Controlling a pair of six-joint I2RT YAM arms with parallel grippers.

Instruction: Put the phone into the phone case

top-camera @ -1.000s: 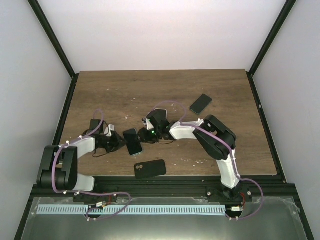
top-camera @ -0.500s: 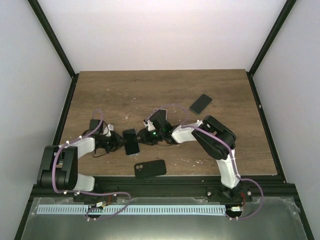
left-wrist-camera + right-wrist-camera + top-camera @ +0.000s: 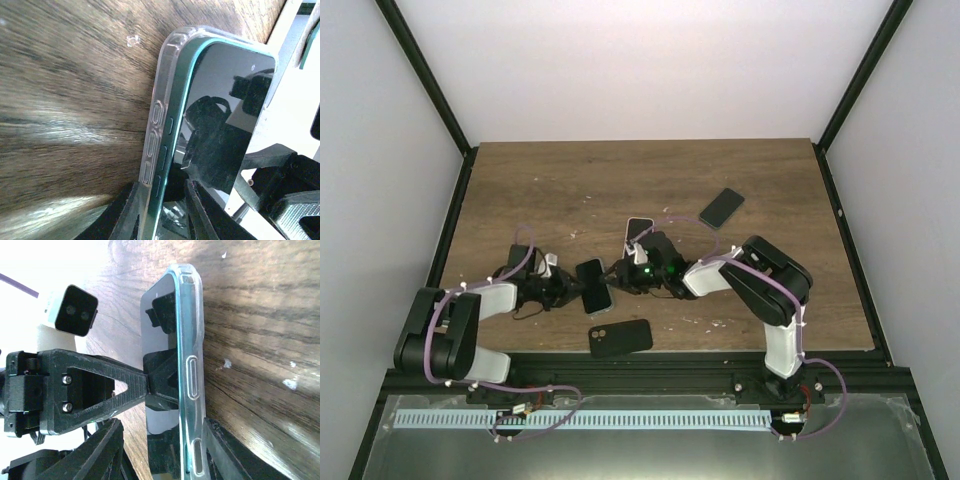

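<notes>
My left gripper (image 3: 567,289) stayed clamped on the phone (image 3: 225,100), which lay roughly flat in the clear phone case (image 3: 159,100) and was carried slightly toward my right arm within the last second; beyond it my right gripper (image 3: 618,281) straddled it, pinching or not I could not tell, and its button side looked not yet seated.

You have the phone (image 3: 592,284) between the left gripper (image 3: 570,288) and right gripper (image 3: 614,283); a black case (image 3: 620,337) lies just nearer.

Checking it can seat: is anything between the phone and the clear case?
Nothing visible does. The phone lies directly against the clear case, its green edge right beside the case's rim in both wrist views.
</notes>
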